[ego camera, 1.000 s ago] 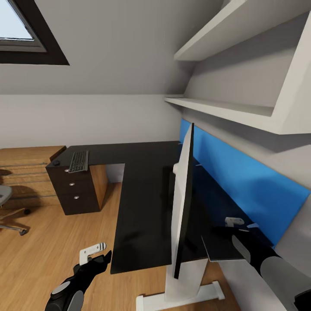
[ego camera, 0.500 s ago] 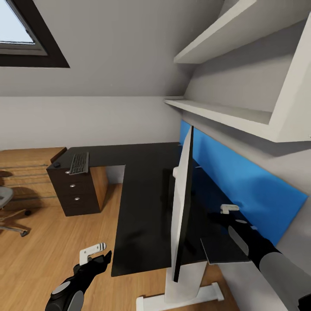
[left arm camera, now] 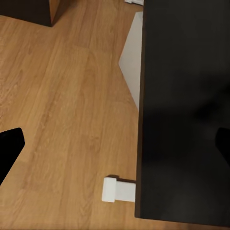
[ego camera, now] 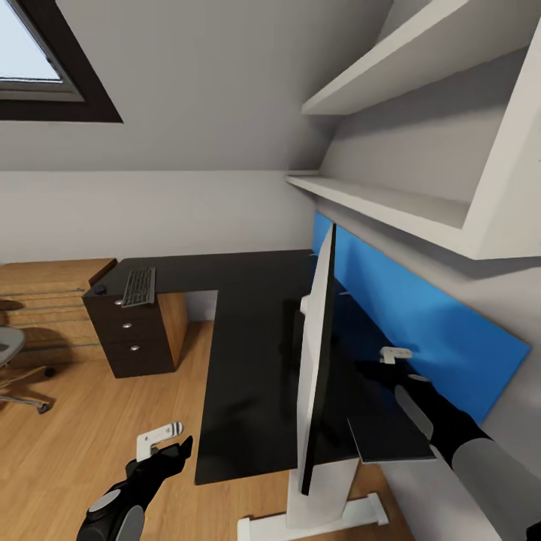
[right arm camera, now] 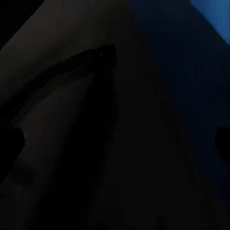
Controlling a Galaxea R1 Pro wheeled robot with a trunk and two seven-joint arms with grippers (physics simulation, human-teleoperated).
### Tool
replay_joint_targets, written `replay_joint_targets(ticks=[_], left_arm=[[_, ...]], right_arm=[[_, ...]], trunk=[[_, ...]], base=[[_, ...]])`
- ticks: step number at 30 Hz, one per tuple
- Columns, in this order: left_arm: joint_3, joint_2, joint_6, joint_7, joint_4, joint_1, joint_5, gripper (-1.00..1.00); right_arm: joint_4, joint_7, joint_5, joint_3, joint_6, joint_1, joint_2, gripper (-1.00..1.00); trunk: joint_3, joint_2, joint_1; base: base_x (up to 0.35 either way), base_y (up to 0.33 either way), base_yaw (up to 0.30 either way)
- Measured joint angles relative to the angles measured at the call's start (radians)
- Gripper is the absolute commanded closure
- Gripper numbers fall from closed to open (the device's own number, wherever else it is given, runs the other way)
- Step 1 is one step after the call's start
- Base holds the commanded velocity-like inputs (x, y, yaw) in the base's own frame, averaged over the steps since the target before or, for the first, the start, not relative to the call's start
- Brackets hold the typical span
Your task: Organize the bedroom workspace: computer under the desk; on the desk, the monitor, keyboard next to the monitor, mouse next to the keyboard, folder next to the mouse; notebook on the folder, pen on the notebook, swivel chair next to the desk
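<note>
Head view: black desk (attic bedroom)

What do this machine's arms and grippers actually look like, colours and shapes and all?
Both arms are rounded tubes with glossy black shells and a pale grey segment. The left arm carries a grey oval patch on its wrist. Each ends in a small white bracket-like piece with dark holes, at the left gripper and the right gripper. The fingers look plain black. No loose cables or markings show.

Wood floor, skylight, white shelves
</note>
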State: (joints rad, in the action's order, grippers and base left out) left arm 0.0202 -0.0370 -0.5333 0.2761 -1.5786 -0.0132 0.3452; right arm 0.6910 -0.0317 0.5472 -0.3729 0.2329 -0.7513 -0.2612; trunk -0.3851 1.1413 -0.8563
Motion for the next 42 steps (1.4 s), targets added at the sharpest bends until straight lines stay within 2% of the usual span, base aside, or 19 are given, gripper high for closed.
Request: replay_joint_targets(ticks=[2,5,15,19,23,25,32,42], left_arm=[[-0.004,0.000,0.000,0.000,0.000,0.000,0.000,-1.00],[-0.006,0.000,0.001,0.000,0.000,0.000,0.000,-1.00],[-0.009,0.000,0.003,0.000,0.000,0.000,-0.001,-1.00],[-0.009,0.001,0.004,0.000,0.000,0.000,-0.001,-1.00],[-0.009,0.002,0.004,0.000,0.000,0.000,-0.001,-1.00],[-0.009,0.002,0.005,0.000,0.000,0.000,-0.001,-1.00],[-0.022,0.002,0.006,0.001,0.000,0.000,-0.001,-1.00],[-0.024,0.002,0.005,0.001,0.000,0.000,-0.001,-1.00]], right_arm=[[0.040,0.000,0.030,0.002,0.023,0.017,-0.011,-1.00],[0.067,-0.001,0.052,0.002,0.035,0.027,-0.022,-1.00],[0.088,-0.010,0.078,0.003,0.043,0.034,-0.031,-1.00],[0.118,-0.113,0.079,0.004,0.040,0.041,-0.031,-1.00],[0.187,-0.205,0.083,0.003,0.038,0.069,-0.031,-1.00],[0.258,-0.267,0.084,0.003,0.036,0.105,-0.031,-1.00],[0.442,-0.401,0.086,0.002,0.035,0.204,-0.032,-1.00],[0.460,-0.415,0.086,0.002,0.035,0.214,-0.031,-1.00]], trunk=[[0.003,-0.007,0.004],[0.003,-0.007,0.004],[0.003,-0.007,0.004],[0.003,-0.007,0.004],[0.003,-0.007,0.004],[0.003,-0.007,0.004],[0.003,-0.007,0.004],[0.003,-0.007,0.004]], base=[[0.000,0.000,0.000],[0.000,0.000,0.000],[0.000,0.000,0.000],[0.000,0.000,0.000],[0.000,0.000,0.000],[0.000,0.000,0.000],[0.000,0.000,0.000],[0.000,0.000,0.000]])
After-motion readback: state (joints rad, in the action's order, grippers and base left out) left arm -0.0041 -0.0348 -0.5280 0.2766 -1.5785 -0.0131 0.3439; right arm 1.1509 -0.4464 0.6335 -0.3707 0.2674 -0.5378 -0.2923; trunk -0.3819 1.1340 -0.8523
